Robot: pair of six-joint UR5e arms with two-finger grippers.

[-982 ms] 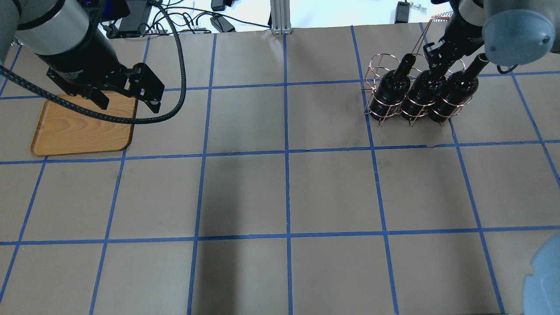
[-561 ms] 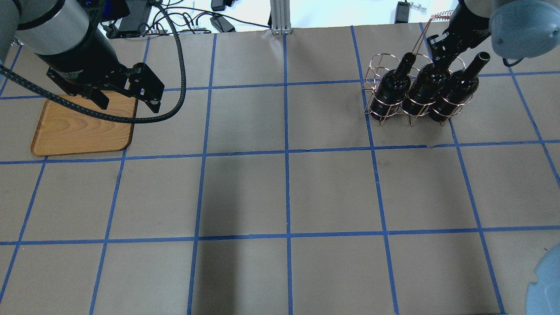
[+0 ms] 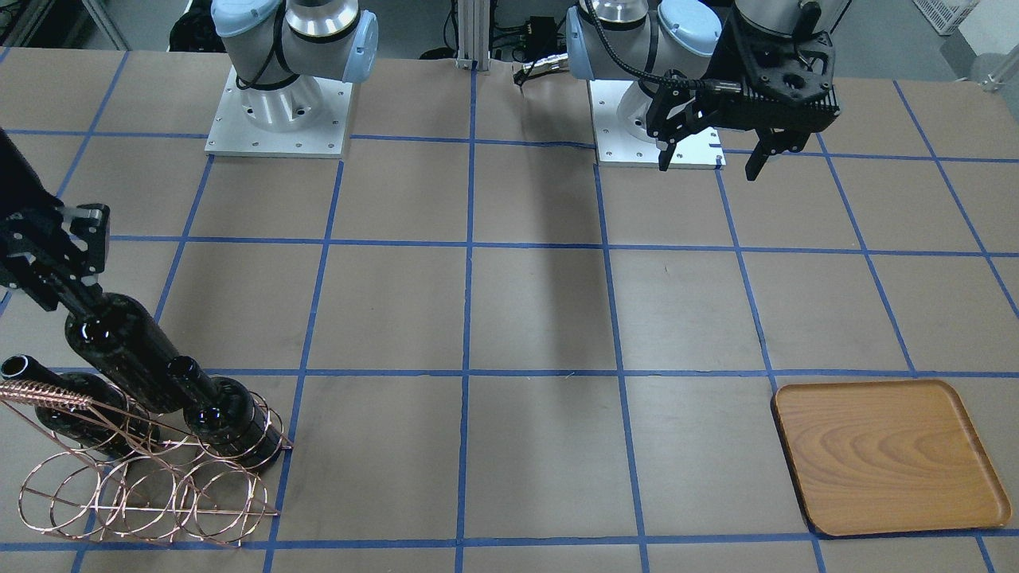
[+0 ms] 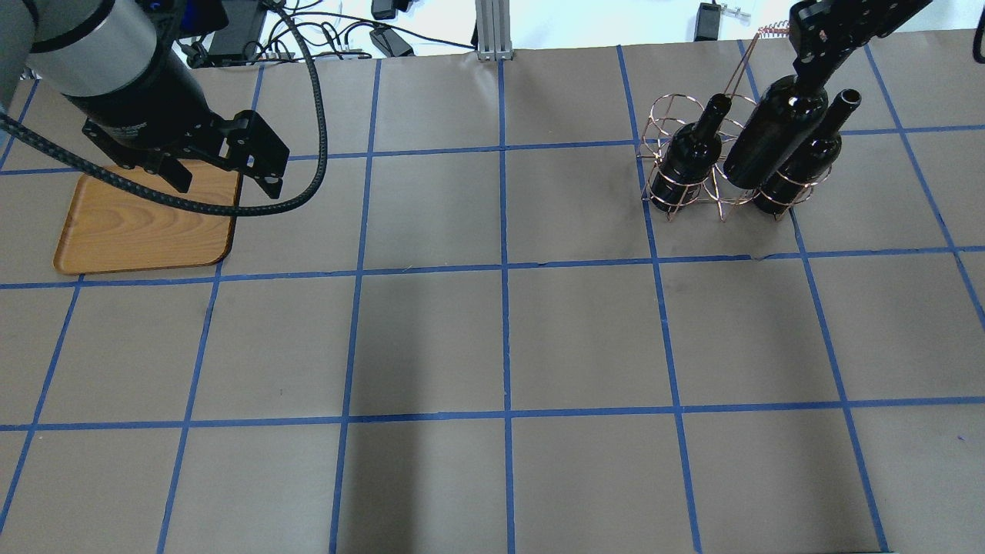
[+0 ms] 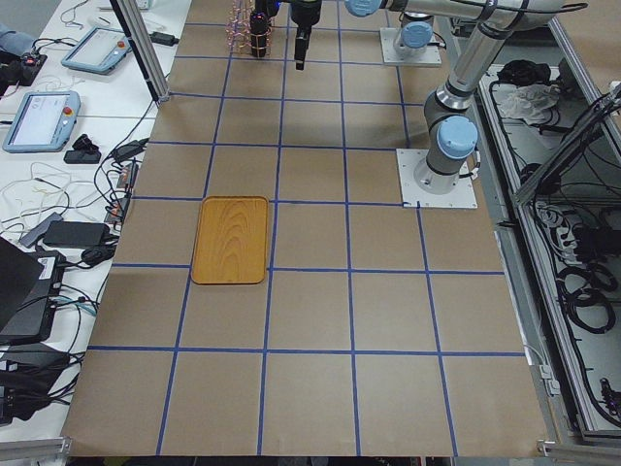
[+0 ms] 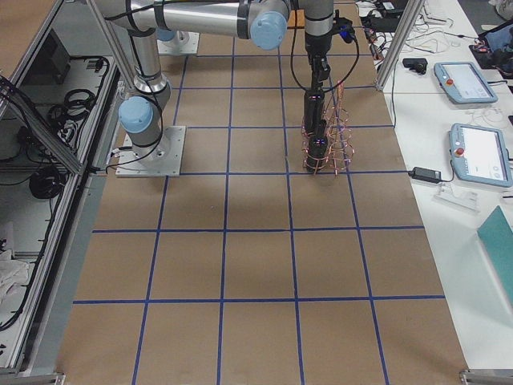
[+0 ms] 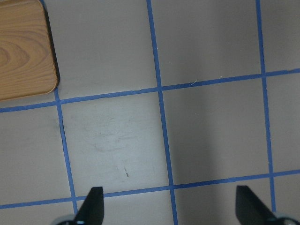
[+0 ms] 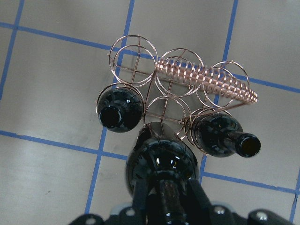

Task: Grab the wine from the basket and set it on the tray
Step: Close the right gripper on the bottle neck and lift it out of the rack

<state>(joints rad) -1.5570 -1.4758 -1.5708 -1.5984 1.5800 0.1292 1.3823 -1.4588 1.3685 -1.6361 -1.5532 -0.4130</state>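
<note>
My right gripper (image 4: pixel 814 63) is shut on the neck of the middle wine bottle (image 4: pixel 772 132) and holds it raised over the copper wire basket (image 4: pixel 671 181). In the front view the gripper (image 3: pixel 62 288) holds the bottle (image 3: pixel 119 350) above the basket (image 3: pixel 143 497). The right wrist view shows the held bottle (image 8: pixel 161 164) over its empty ring in the basket (image 8: pixel 206 77). Two more bottles (image 4: pixel 687 158) (image 4: pixel 806 160) stand in the basket. My left gripper (image 4: pixel 228 181) is open and empty, hovering high over bare table to the side of the wooden tray.
The table is brown paper with a blue tape grid (image 4: pixel 504 269). The basket's coiled handle bar (image 4: pixel 773 31) rises beside the held bottle. A metal post (image 4: pixel 490 31) and cables lie at the far edge. The tray's corner shows in the left wrist view (image 7: pixel 23 47).
My right gripper has risen and pulled the middle bottle up out of its ring in the basket. The left arm has not moved.
</note>
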